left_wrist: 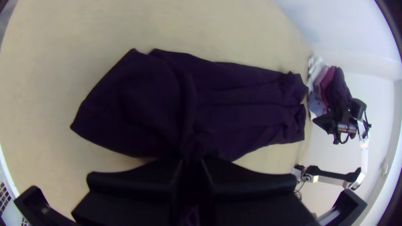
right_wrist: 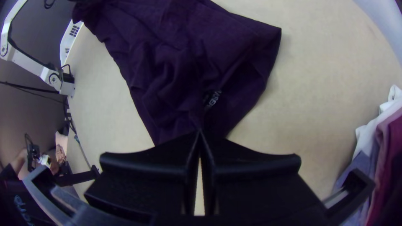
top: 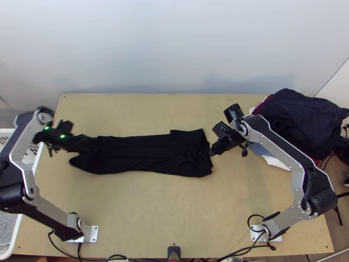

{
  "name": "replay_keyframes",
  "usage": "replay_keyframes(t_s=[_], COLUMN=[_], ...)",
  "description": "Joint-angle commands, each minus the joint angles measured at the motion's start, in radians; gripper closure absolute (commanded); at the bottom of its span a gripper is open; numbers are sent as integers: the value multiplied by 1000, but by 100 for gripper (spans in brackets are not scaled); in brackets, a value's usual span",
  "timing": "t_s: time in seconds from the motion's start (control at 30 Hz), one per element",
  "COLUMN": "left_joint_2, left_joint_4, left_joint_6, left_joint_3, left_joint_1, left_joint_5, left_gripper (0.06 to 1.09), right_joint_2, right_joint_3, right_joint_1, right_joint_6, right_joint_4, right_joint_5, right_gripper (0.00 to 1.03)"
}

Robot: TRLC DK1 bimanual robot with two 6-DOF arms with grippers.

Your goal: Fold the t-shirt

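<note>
Shirt (top: 144,153) pinched in near-closed left tool (top: 87,142)

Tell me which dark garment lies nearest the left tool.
The black t-shirt, laid long across the table up to the left tool. The other dark garment lies heaped over clothes.

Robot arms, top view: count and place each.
2: left arm, from the lower left to the t-shirt's left end; right arm, from the lower right to its right end.
</note>
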Motion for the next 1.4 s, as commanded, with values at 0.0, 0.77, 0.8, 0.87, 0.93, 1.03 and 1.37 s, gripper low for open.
replay_keyframes(t_s=[0.0, 0.77, 0.8, 0.87, 0.93, 1.03, 1.37], left_joint_2=[-48, 614, 627, 642, 653, 668, 642], left_joint_4=[-27, 39, 62, 102, 146, 214, 192], left_joint_6=[-193, -564, -581, -600, -617, -655, -626], left_joint_3=[74, 898, 901, 903, 904, 906, 899], left_joint_1=[-325, -966, -978, -1004, -1023, -1038, -978], left_joint_5=[57, 118, 119, 130, 146, 169, 169], left_gripper=[104, 104, 104, 104, 104, 104, 10], right_joint_2=[-56, -296, -305, -328, -345, -353, -372], right_joint_3=[-35, -192, -196, -208, -228, -256, -255], right_joint_1=[0, -151, -161, -181, -187, -189, -192], right_joint_6=[6, 34, 34, 38, 40, 40, 42], right_joint_4=[-14, -23, -23, -23, -23, -23, -23], right_joint_5=[0, 1, 0, 1, 1, 1, 1], right_gripper=[100, 100, 100, 100, 100, 100, 100])
